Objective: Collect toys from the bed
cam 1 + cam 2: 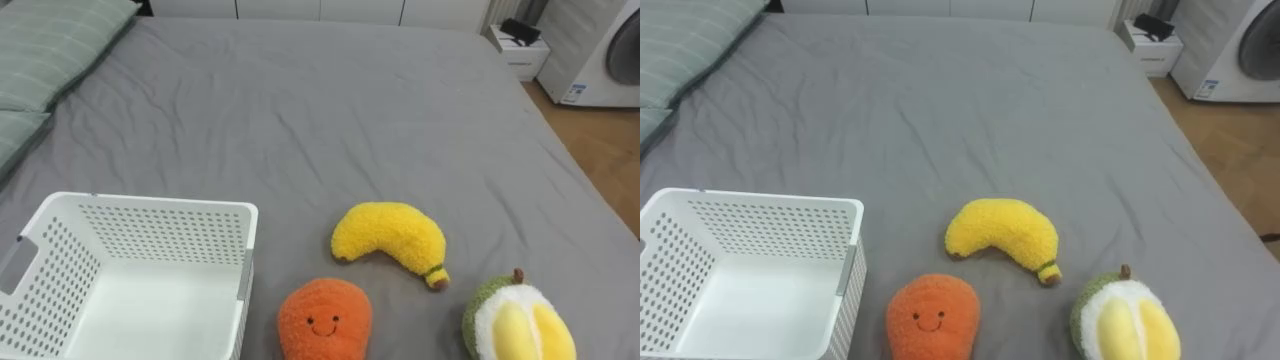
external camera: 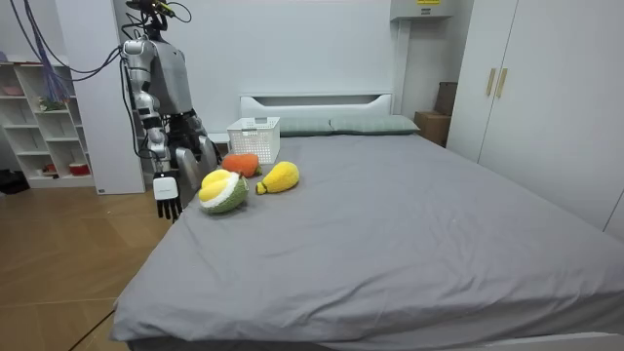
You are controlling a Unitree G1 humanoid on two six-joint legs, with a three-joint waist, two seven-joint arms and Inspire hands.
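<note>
Three plush toys lie on the grey bed point(image 1: 320, 110) close to its near edge. A yellow banana point(image 1: 392, 238) is in the middle. An orange toy with a smiling face point(image 1: 324, 320) lies in front of it, next to an empty white perforated basket point(image 1: 150, 205) on the left. A green-and-yellow durian point(image 1: 518, 322) sits at the right. In the room view I stand at the bedside by the toys, and my right hand point(image 2: 168, 195) hangs open beside the bed's edge, holding nothing.
Green striped pillows point(image 1: 50, 50) lie at the bed's left end. Beyond the right edge, near the far corner, stand a small white box point(image 1: 520, 45) and a washing machine point(image 1: 610, 50) on wood floor. A white shelf unit point(image 2: 39, 117) stands behind me, and wardrobes point(image 2: 546, 88) line the far side.
</note>
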